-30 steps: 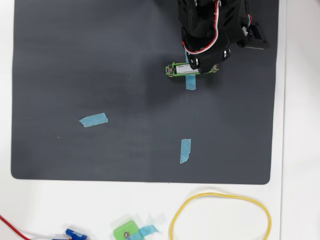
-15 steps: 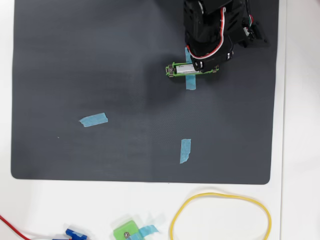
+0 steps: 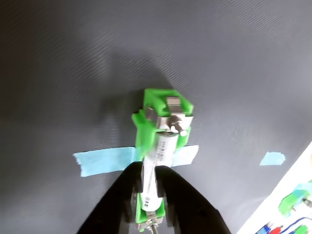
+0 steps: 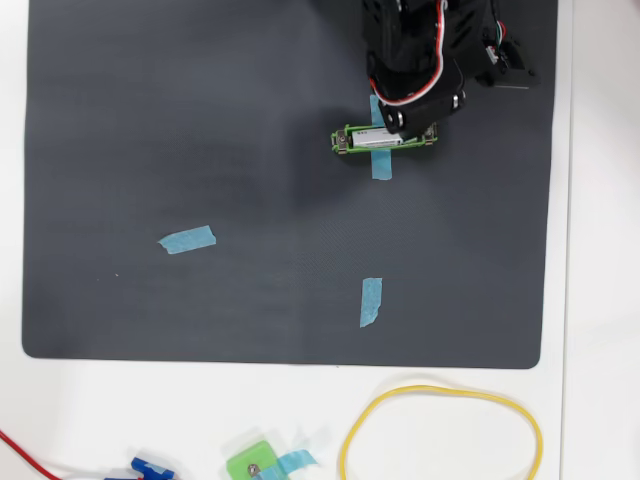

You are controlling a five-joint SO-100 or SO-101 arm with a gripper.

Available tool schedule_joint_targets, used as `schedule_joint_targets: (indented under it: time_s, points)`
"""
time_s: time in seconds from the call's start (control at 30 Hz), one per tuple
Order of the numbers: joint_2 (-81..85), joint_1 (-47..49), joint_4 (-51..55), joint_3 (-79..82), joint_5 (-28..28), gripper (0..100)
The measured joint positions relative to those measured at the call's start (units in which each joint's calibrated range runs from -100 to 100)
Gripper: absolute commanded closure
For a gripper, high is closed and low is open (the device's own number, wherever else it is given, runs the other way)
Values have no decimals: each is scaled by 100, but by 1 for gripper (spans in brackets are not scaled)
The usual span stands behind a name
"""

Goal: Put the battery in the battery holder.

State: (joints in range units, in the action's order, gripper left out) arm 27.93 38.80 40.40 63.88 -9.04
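Note:
The bright-green battery holder lies on the dark mat, crossed by a blue tape strip. The white-silver battery rests lengthwise inside the frame. In the wrist view my gripper comes in from the bottom edge, its two black fingers pressed against either side of the battery's near end. From overhead, the holder sits at the mat's upper right with the battery in it, and my gripper covers its right half.
Two loose blue tape pieces lie on the dark mat. Below the mat, on the white table, are a yellow band loop, a small green square piece, a blue connector and a red wire.
The arm has shifted slightly over the holder's right end, its wrist turning a little. Holder and battery stay in the same spot.

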Motion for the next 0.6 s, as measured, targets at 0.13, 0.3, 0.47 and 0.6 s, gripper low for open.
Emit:
schedule_joint_targets:
  time_s: [0.13, 0.3, 0.47, 0.6]
  points:
    - [951, 561, 0, 735, 290, 100]
    - [2250, 831, 0, 1606, 700, 100]
    - [3761, 393, 0, 2214, 943, 100]
    - [4711, -494, 9, 2595, 969, 100]
